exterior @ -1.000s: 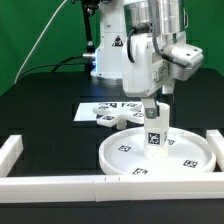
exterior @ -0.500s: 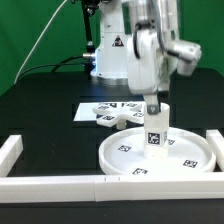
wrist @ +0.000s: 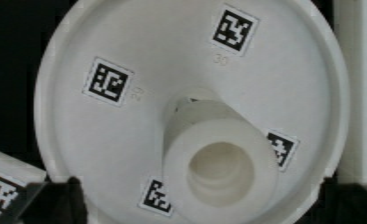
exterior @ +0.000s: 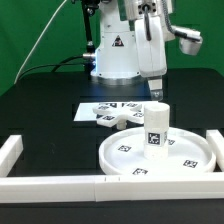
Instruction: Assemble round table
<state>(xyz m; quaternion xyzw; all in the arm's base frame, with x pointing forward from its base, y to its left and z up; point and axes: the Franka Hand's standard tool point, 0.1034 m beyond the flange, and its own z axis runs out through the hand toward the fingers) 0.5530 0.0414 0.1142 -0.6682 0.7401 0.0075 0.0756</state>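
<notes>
The large round disc (exterior: 120, 152) lies flat against the front rail. The short cylindrical leg (exterior: 155, 128) stands upright on its middle, with a tag facing the camera. My gripper (exterior: 157, 92) hangs just above the leg's top and touches nothing; its jaws stand wide apart and empty. In the wrist view I look straight down on the leg's top (wrist: 219, 165) and the tagged disc (wrist: 162, 60), with my gripper (wrist: 201, 207) spread to either side of the leg. The small cross-shaped foot (exterior: 108, 118) lies behind the disc, on the exterior view's left.
White border rails run along the front (exterior: 50, 183), the exterior view's left (exterior: 8, 152) and right (exterior: 214, 140). The marker board (exterior: 118, 105) lies under the foot. The robot's base (exterior: 115, 55) stands at the back.
My gripper has let go of the leg and risen straight up off it. The leg stays upright on the disc.
</notes>
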